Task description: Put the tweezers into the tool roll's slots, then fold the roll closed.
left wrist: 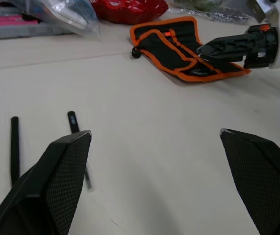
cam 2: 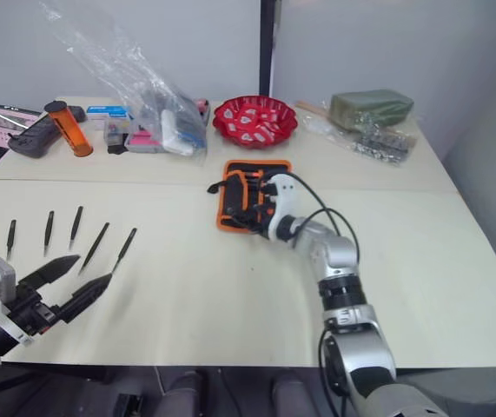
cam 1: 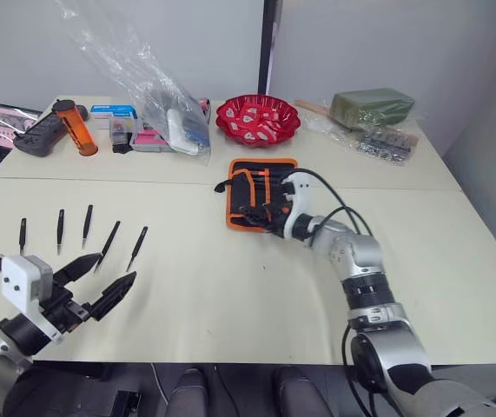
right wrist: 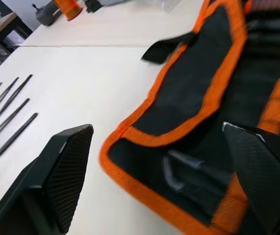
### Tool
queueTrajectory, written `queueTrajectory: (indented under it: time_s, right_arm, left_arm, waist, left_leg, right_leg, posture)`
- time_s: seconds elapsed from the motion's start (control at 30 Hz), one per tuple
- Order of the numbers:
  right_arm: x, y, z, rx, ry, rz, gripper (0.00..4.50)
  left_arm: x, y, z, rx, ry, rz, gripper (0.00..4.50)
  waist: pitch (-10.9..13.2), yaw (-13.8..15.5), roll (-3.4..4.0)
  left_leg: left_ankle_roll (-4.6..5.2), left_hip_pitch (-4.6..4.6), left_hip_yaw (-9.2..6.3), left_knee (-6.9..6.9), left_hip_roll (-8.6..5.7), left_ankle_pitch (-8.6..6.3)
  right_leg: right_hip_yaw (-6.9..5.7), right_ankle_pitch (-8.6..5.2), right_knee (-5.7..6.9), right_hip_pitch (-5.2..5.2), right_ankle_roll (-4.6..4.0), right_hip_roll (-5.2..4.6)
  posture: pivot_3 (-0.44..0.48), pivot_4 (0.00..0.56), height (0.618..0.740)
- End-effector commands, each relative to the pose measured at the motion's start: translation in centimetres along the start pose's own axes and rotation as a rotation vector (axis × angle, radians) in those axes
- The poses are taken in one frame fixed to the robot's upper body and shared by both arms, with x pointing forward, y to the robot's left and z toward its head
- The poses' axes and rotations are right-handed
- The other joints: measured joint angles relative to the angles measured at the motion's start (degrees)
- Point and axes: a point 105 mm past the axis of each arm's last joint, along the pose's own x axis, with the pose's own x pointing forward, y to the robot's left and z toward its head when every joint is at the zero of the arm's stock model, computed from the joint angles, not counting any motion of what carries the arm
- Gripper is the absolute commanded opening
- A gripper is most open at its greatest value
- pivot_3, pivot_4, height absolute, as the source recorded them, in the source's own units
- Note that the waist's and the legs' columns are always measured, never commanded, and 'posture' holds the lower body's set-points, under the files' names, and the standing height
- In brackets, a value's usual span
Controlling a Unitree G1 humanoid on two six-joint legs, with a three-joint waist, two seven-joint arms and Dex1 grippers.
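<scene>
The tool roll point(cam 1: 258, 193) lies open and flat on the table point(cam 1: 230, 295), just in front of the red bowl point(cam 1: 257, 119), its orange-stitched slots point(left wrist: 179, 46) facing up and a small black strap point(right wrist: 166, 48) trailing from its left edge. The right gripper point(cam 1: 256, 214) is moving above the roll's near edge with its fingers point(right wrist: 63, 164) spread wide, one over the bare table and the other over the fabric, gripping nothing. Well to the left of the roll, the five tweezers point(cam 1: 85, 229) lie in a fanned row, and the left gripper point(cam 1: 98, 282) hovers just on their near side, its fingers point(left wrist: 56, 181) also wide apart and empty.
</scene>
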Motion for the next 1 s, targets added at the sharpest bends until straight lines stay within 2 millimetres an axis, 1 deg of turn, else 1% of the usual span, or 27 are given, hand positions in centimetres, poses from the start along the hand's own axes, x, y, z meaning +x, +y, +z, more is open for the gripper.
queueTrajectory:
  time_s: [0.03, 0.27, 0.37, 0.47, 0.53, 0.67, 0.7, 0.8, 0.83, 1.0]
  right_arm:
    - [0.2, 1.0, 1.7, 0.019, -0.042, 0.020, 4.50]
    - [1.2, 0.1, 2.1, 0.085, -0.061, -0.057, 4.50]
    - [1.4, -0.9, 2.2, 0.130, -0.066, -0.111, 4.50]
    - [1.7, -1.7, 2.3, 0.177, -0.071, -0.148, 3.66]
    - [1.9, -1.8, 2.5, 0.202, -0.074, -0.153, 2.95]
    - [2.2, -1.8, 2.6, 0.228, -0.069, -0.144, 1.64]
    - [2.2, -1.7, 2.5, 0.226, -0.061, -0.138, 1.24]
    - [2.2, -1.6, 2.1, 0.210, -0.034, -0.129, 0.23]
    - [2.1, -1.5, 2.0, 0.208, -0.027, -0.125, 0.04]
    - [1.3, -1.5, 1.9, 0.221, -0.001, -0.088, 0.04]
  left_arm:
    - [-0.1, -0.2, 0.7, 0.044, -0.015, 0.004, 4.46]
    - [-0.1, -0.1, 1.2, 0.038, -0.036, 0.010, 4.46]
    - [0.0, -0.2, 1.3, 0.043, -0.032, 0.004, 4.46]
    - [0.0, -0.1, 1.3, 0.045, -0.030, 0.006, 4.50]
    - [0.0, -0.1, 1.2, 0.049, -0.025, 0.003, 4.50]
    - [0.1, -0.3, 1.1, 0.054, -0.011, -0.012, 4.50]
    - [0.0, -0.3, 1.0, 0.056, -0.008, -0.014, 4.50]
    - [0.1, -0.1, 1.0, 0.061, -0.004, -0.019, 4.50]
    - [0.2, 0.0, 1.1, 0.062, -0.006, -0.022, 4.50]
    - [0.6, 0.0, 1.4, 0.069, -0.010, -0.049, 4.50]
  waist:
    - [0.00, 0.03, 0.00]
    - [0.00, 0.00, 0.00]
    - [0.00, -0.04, 0.01]
    - [0.00, -0.03, 0.01]
    - [0.00, -0.05, 0.01]
    - [0.01, -0.28, 0.02]
    - [0.01, -0.36, 0.02]
    - [0.01, -0.49, 0.02]
    - [0.01, -0.55, 0.02]
    - [0.01, -0.73, 0.02]
  left_leg:
    - [0.00, 0.00, 0.00, 0.00, 0.00, 0.00]
    - [0.00, -0.02, 0.00, 0.02, -0.01, 0.00]
    - [0.00, -0.01, 0.00, 0.02, 0.00, 0.00]
    - [0.00, -0.02, -0.01, 0.02, -0.01, 0.00]
    - [0.00, -0.02, -0.01, 0.02, 0.00, 0.00]
    - [0.00, -0.02, -0.01, 0.00, 0.00, 0.00]
    - [0.00, -0.02, -0.01, 0.00, 0.00, 0.00]
    - [0.00, -0.03, -0.01, -0.01, 0.00, 0.00]
    - [0.00, -0.02, -0.02, -0.01, 0.00, 0.00]
    - [0.00, -0.03, -0.04, 0.00, 0.00, 0.00]
  right_leg:
    - [0.00, 0.00, 0.00, 0.01, 0.00, 0.00]
    - [-0.02, 0.00, -0.03, 0.01, 0.00, -0.01]
    - [-0.02, 0.00, -0.03, 0.01, 0.00, -0.01]
    - [-0.03, 0.00, -0.04, 0.01, 0.00, -0.01]
    - [-0.03, 0.00, -0.04, 0.01, 0.00, -0.01]
    - [-0.03, 0.00, -0.04, -0.01, 0.00, -0.01]
    - [-0.03, 0.00, -0.04, -0.01, 0.00, -0.01]
    - [-0.03, -0.01, -0.04, -0.01, -0.01, -0.01]
    - [-0.04, -0.01, -0.04, 0.01, 0.00, -0.01]
    - [-0.06, -0.02, -0.05, 0.00, -0.01, -0.01]
  posture:
    - [0.000, 0.150, 0.729]
    - [0.000, 0.150, 0.729]
    - [0.000, 0.150, 0.729]
    - [0.000, 0.150, 0.729]
    - [0.000, 0.150, 0.729]
    - [0.000, 0.150, 0.729]
    - [0.000, 0.150, 0.729]
    - [0.000, 0.150, 0.729]
    - [0.000, 0.150, 0.729]
    - [0.000, 0.150, 0.729]
